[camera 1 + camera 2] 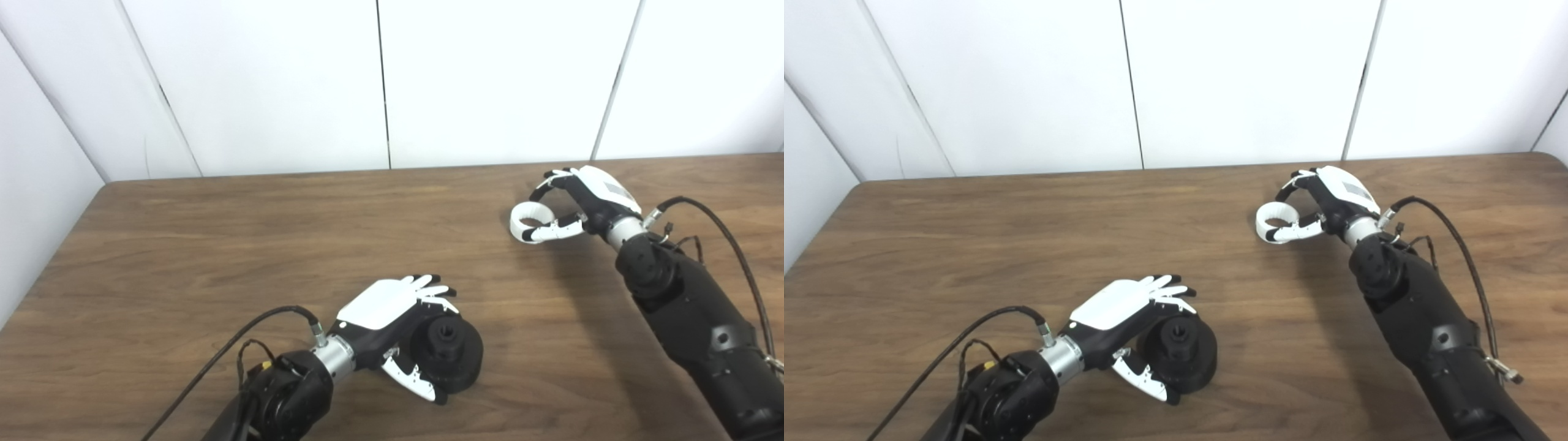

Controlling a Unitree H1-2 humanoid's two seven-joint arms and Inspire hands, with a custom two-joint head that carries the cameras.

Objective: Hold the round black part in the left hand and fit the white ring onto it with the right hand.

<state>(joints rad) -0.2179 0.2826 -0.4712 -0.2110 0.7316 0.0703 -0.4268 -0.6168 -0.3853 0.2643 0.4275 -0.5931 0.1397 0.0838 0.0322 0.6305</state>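
On the table (245,233), left robot hand (392,318) grips black part (450,352); right robot hand (1329,199) pinches white ring (1277,222).

1. The round black part (447,355) is a squat, matte black disc with a raised hub at its centre, and the hub has a hole through its middle. It rests on the wooden table (245,245) near the front edge, tilted so its hub face turns up and toward the camera.
2. The white ring (531,222) is a short, glossy, open band with an empty centre. It sits well apart from the round black part, farther back on the table and to the right, its opening tilted upward.
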